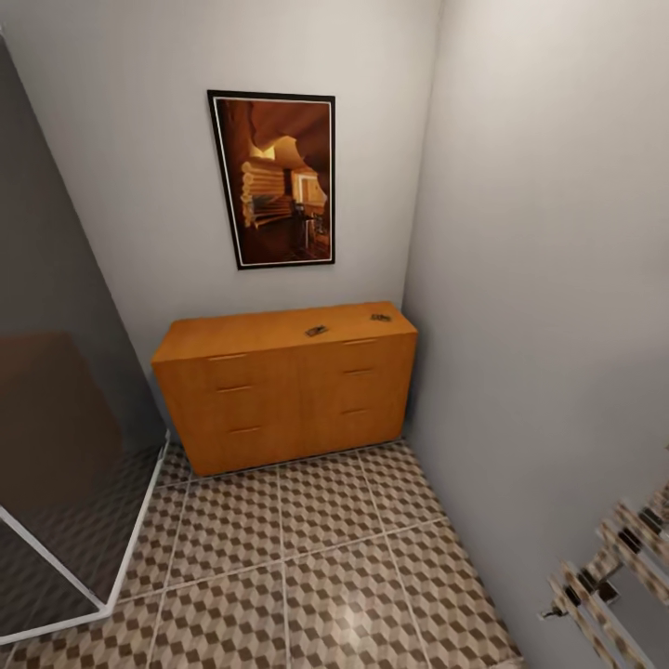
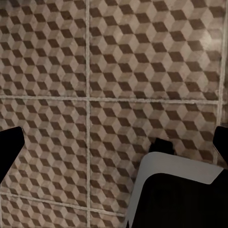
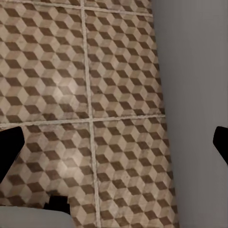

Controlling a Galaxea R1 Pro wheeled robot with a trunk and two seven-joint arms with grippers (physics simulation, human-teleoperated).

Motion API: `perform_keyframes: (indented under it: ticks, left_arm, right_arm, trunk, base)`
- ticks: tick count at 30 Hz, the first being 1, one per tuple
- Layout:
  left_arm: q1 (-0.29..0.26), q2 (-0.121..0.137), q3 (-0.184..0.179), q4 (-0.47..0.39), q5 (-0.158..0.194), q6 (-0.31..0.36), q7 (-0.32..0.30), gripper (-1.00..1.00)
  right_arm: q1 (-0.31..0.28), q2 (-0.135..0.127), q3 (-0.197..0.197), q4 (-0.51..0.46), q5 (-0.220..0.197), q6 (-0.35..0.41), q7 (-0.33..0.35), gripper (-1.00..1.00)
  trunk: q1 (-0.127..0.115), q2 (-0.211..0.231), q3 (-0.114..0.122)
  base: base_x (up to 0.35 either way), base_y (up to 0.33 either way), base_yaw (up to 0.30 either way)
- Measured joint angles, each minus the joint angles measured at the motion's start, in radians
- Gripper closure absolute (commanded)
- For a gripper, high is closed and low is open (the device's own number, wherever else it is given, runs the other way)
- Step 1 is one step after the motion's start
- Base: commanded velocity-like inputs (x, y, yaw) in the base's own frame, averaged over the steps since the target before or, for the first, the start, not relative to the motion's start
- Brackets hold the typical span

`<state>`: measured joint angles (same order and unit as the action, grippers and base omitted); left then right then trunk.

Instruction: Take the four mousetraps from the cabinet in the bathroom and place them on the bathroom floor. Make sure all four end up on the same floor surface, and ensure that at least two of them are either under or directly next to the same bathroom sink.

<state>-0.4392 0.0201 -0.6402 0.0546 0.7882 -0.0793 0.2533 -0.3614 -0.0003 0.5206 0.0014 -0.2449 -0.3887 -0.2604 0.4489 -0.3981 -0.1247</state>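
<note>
The orange-brown cabinet [image 1: 288, 395] stands against the far wall, its drawers closed. Two small dark mousetraps lie on its top: one [image 1: 317, 330] near the middle, the other [image 1: 381, 318] towards the right end. The cube-patterned bathroom floor [image 1: 316, 567] stretches from the cabinet towards me. In the left wrist view my left gripper [image 2: 114, 147] hangs open over bare tiles, its dark fingertips [image 2: 9, 152] at the frame edges. My right gripper [image 3: 114, 145] is likewise open above tiles beside a grey wall [image 3: 194, 95]. The sink is out of view.
A glass shower screen with a white frame [image 1: 56, 446] closes off the left side. The grey wall [image 1: 557, 279] runs along the right, with a towel rail [image 1: 613, 567] at the lower right. A framed picture [image 1: 274, 177] hangs above the cabinet. Part of my own white and black body [image 2: 175, 190] sits under the left gripper.
</note>
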Motion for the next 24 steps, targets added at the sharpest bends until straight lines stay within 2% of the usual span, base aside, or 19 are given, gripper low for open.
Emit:
perform_keyframes:
  ticks: [16,24]
  left_arm:
    - [0.0,0.0,0.0,0.0,0.0,0.0,0.0,-1.0]
    - [0.0,0.0,0.001,0.0,0.0,0.0,0.0,-1.0]
  right_arm:
    - [0.0,-0.006,0.0,0.0,-0.001,0.005,0.001,-1.0]
    - [0.0,0.0,0.0,0.0,0.0,0.005,0.001,-1.0]
  trunk:
    - [0.0,0.0,-0.003]
    - [0.0,0.0,-0.003]
  base:
    - [0.337,0.0,0.0]
    - [0.337,0.0,0.0]
